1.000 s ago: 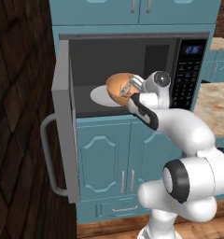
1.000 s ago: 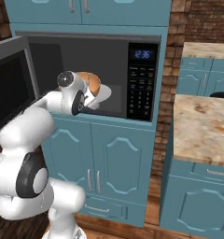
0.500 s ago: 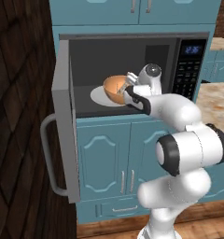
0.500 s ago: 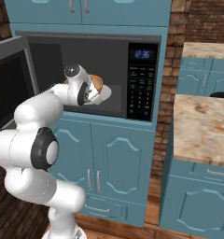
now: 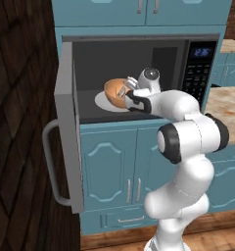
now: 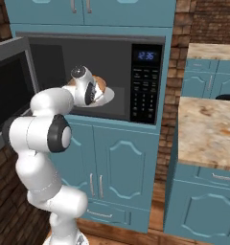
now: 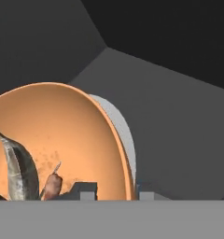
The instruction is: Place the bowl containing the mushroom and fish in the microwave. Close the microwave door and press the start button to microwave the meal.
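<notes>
While the gripper point(image 5: 130, 94) grips the bowl point(image 5: 116, 91) by its rim over the turntable point(image 5: 105, 101) inside the microwave point(image 6: 145, 76), fish point(image 7: 18, 168) and mushroom point(image 7: 52, 183) aboard, release, door point(image 5: 65, 122) closing & start btn appear outstanding.

To my right I see a speckled stone counter point(image 6: 210, 131) on teal cabinets point(image 6: 119, 174), with a brick wall point(image 6: 174, 62) behind.

The round orange-tan bowl point(image 5: 116, 92) is held over the white round turntable point(image 5: 103, 101) inside the large grey built-in microwave point(image 5: 139, 44), with the slim grey-silver fish point(image 7: 18, 169) and tiny brown mushroom point(image 7: 51, 185) side by side in it.
</notes>
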